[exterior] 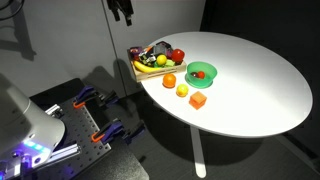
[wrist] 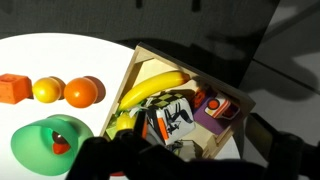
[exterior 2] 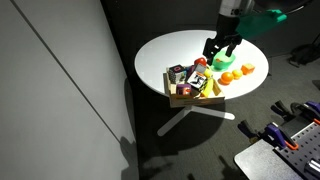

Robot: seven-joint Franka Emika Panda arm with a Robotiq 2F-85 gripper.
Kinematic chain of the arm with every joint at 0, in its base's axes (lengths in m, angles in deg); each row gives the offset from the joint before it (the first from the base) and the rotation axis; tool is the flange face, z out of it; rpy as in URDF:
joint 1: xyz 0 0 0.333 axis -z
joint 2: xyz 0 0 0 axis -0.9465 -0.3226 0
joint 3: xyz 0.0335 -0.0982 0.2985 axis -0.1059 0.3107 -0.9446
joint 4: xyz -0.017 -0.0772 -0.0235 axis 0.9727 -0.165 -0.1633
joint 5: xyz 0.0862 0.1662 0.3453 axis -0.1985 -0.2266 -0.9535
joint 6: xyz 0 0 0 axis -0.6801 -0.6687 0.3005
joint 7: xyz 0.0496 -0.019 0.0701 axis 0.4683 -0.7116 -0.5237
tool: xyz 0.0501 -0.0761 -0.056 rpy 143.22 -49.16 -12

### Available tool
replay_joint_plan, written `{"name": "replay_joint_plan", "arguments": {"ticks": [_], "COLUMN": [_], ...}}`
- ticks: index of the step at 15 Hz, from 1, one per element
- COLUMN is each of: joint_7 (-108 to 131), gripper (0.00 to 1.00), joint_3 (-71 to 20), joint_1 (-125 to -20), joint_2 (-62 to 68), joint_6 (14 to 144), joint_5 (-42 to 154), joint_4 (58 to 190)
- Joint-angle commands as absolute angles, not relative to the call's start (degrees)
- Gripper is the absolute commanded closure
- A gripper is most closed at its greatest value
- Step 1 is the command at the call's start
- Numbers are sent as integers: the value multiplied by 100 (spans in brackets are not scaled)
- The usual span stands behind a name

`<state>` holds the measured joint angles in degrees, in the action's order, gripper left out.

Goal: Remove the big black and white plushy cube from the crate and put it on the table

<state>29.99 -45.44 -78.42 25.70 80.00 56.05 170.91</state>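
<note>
Wrist view put the dark, blurred fingers [wrist: 100, 160] along the bottom edge, spread wide with nothing between them. Directly past them lay the big black and white plushy cube [wrist: 172, 120], sitting inside the crate [wrist: 135, 75]. It was wedged between a banana [wrist: 150, 90] on its left and a purple item [wrist: 215, 115] on its right.

In an exterior view the gripper [exterior 2: 221, 50] hung above the table with its jaws parted and empty, over the crate's far right side and clear of its contents. The cube [exterior 2: 178, 72] sat in the crate's middle, and the crate [exterior 2: 185, 100] stood close to the table's near rim.

To the left of the crate in the wrist view, the green bowl [wrist: 45, 145] stood just beside it. Farther off, an orange fruit [wrist: 80, 92], a yellow fruit [wrist: 45, 90] and the orange block [wrist: 12, 88] lay in a row.

In an exterior view the crate [exterior: 143, 70] sat at the left edge of the table [exterior: 250, 80]. The whole right half of the tabletop lay bare beyond the bowl [exterior: 201, 71].
</note>
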Motion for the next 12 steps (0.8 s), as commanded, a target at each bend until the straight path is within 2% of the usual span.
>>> {"name": "replay_joint_plan", "arguments": {"ticks": [1,7,12], "joint_7": [3495,4019,3769], "gripper": [0,0,0], "joint_3": [-4481,-4196,-4126], "joint_1": [-7878,-8062,-8139], "joint_2": [1944,1432,1524], "joint_6": [8124,8501,8479], "joint_5": [6360,6981,6763], "joint_4": [16643,16360,16535]}}
